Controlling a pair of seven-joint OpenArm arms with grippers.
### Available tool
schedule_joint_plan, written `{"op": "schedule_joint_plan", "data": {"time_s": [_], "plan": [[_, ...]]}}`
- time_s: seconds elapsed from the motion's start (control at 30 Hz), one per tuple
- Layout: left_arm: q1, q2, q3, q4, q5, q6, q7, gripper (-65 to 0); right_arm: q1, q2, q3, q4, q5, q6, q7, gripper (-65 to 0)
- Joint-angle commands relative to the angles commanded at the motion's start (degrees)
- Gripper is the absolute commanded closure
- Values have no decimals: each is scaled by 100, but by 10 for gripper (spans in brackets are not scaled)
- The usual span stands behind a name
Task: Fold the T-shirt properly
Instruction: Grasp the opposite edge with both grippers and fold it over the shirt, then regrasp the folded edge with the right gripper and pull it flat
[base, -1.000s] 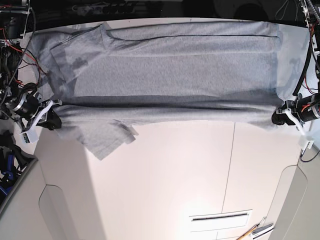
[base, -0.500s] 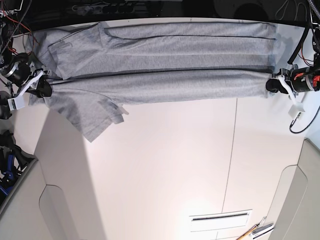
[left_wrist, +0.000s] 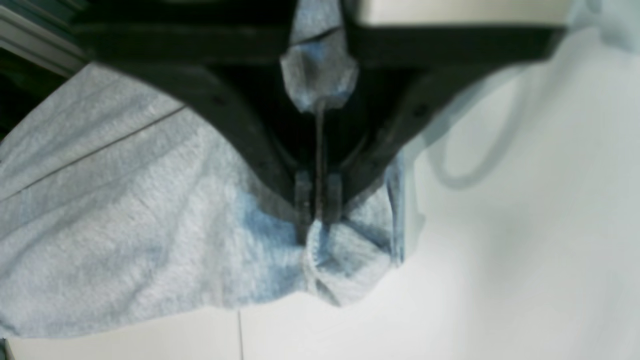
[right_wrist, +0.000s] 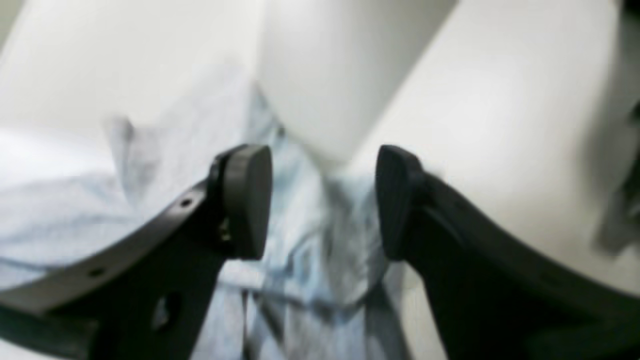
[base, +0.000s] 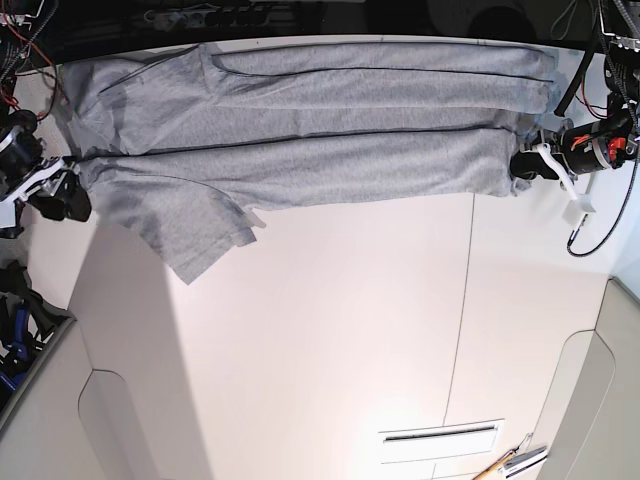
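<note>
The heather-grey T-shirt (base: 330, 130) lies stretched along the far edge of the white table, folded lengthwise, plain side up. One sleeve (base: 195, 235) sticks out toward the front on the left. My left gripper (base: 522, 166) is at the shirt's right end, shut on a bunched corner of the fabric (left_wrist: 345, 265); in the left wrist view the left gripper (left_wrist: 318, 212) shows its fingers pressed together. My right gripper (base: 62, 197) is at the shirt's left end. In the right wrist view the right gripper (right_wrist: 322, 200) stands open, with shirt fabric (right_wrist: 305, 270) loose below the gap.
The white table (base: 330, 340) has a seam line running front to back right of centre. A slotted panel (base: 440, 434) and some hand tools (base: 515, 462) lie near the front right. Cables hang beside both arms, and a blue object (base: 14, 335) sits off the table's left side.
Both grippers moved the shirt's near fold toward the far edge and lowered it onto the table. The right gripper has let go and now stands open at the shirt's left end.
</note>
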Motion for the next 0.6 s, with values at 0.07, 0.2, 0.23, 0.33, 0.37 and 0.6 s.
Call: {"op": "schedule_joint_plan", "data": {"time_s": [0.07, 0.2, 0.23, 0.33, 0.37, 0.6], "plan": [[2, 2, 0, 0, -2, 0, 0, 0, 234, -15, 11, 0, -101, 0, 0, -330], [4, 2, 0, 0, -4, 0, 2, 0, 870, -348, -28, -61, -595, 0, 11, -330], [4, 2, 0, 0, -4, 0, 2, 0, 1023, -407, -90, -146, -704, -2, 28, -330], [2, 2, 0, 0, -2, 0, 2, 0, 1429, -472, -511, -754, -1051, -7, 297, -330], [2, 0, 0, 0, -2, 0, 4, 0, 1585, -470, -721, -1051, -1244, -4, 407, -330], [2, 2, 0, 0, -2, 0, 2, 0, 2105, -490, -2227, -2514, -1447, 0, 647, -330]]}}
